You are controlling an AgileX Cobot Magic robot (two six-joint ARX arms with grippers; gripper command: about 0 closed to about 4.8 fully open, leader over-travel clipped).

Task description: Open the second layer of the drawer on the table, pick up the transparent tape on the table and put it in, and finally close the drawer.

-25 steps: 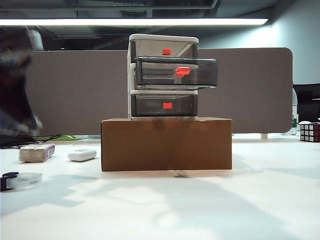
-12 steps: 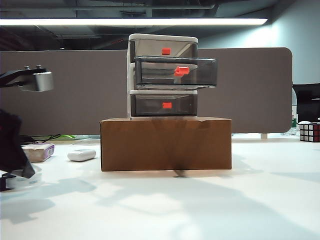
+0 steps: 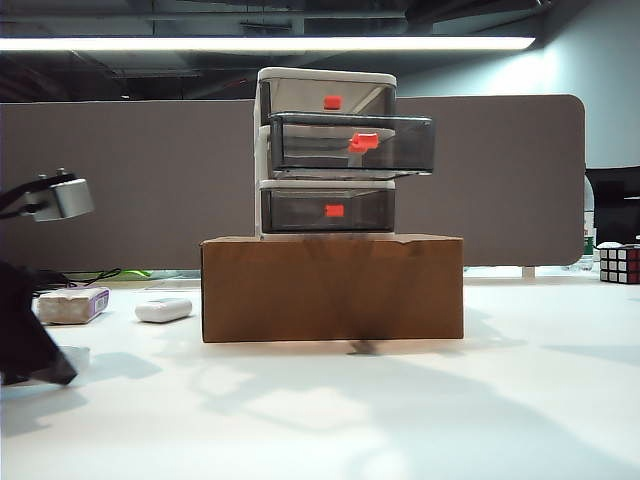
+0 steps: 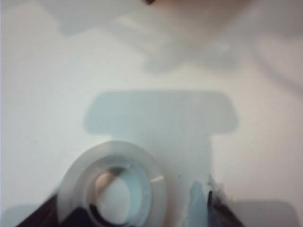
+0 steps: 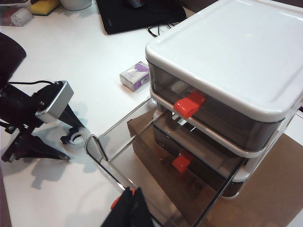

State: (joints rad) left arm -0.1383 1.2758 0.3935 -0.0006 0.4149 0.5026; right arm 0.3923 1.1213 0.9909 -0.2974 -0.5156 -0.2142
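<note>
With the second layer of the drawer (image 3: 352, 143) pulled out, pickup is underway: the left gripper (image 5: 71, 137), jaws spread, straddles the transparent tape (image 4: 112, 185) at nine o'clock and should close next. The right gripper (image 5: 130, 202) (closed, empty) hovers by the drawer front.

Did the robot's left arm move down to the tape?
Yes. The left gripper has dropped beside the white block, its open fingers now around the transparent tape.
</note>
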